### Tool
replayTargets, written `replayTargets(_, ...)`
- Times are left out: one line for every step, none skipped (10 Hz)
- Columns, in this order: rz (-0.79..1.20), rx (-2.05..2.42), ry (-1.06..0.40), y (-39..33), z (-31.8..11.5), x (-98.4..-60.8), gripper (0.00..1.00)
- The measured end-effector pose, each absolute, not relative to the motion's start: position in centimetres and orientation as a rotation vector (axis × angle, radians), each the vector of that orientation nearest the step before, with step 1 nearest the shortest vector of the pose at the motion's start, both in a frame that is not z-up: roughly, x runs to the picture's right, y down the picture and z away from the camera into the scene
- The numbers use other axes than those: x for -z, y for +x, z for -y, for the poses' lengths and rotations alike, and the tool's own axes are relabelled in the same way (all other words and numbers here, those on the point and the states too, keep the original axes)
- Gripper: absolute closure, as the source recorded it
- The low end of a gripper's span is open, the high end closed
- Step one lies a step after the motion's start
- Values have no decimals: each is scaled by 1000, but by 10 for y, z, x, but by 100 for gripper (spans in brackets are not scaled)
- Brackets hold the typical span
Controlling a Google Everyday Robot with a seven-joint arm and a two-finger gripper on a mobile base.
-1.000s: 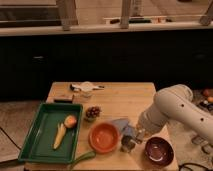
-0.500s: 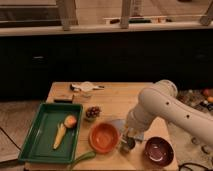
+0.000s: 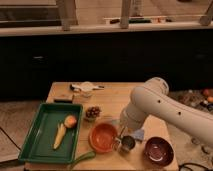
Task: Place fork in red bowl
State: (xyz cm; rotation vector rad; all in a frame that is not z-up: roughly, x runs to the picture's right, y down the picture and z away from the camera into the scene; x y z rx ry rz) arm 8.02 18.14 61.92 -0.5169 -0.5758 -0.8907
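The red bowl (image 3: 103,137) sits near the table's front edge, right of the green tray. My white arm reaches in from the right and bends down over the table. My gripper (image 3: 120,131) hangs at the bowl's right rim, just above a small metal cup (image 3: 128,143), and it is shut. The wrist covers most of it. I cannot make out the fork; whether the gripper holds it does not show.
A green tray (image 3: 42,125) at the left holds an orange fruit (image 3: 70,121) and a banana (image 3: 60,136). A green vegetable (image 3: 82,159) lies at the front edge. A maroon bowl (image 3: 159,150) stands front right, with a dish of dark bits (image 3: 92,112) mid-table and a white cup (image 3: 86,87) at the back.
The arm has swung left and risen slightly, bringing the gripper from beside the maroon bowl to the red bowl's right rim. The objects on the table have not moved.
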Motion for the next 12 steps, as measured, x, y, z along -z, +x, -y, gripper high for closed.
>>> replayTargets(578, 892, -513, 77, -177, -621, 100)
replayTargets(578, 894, -518, 77, -176, -621, 100)
replayTargets(579, 895, -517, 75, -173, -622, 100)
replayTargets(580, 897, -519, 74, -172, -624, 100)
replayTargets(581, 903, -522, 72, -170, -625, 100)
replayTargets(581, 906, -523, 70, -169, -626, 100)
replayTargets(582, 912, -525, 68, -167, -627, 100)
replayTargets(584, 916, -525, 66, -165, -628, 100)
replayTargets(583, 920, -528, 65, -164, -628, 100)
replayTargets(585, 922, -529, 64, -163, -629, 100)
replayTargets(586, 927, -529, 62, -162, -630, 100)
replayTargets(588, 930, -530, 60, -161, -631, 100)
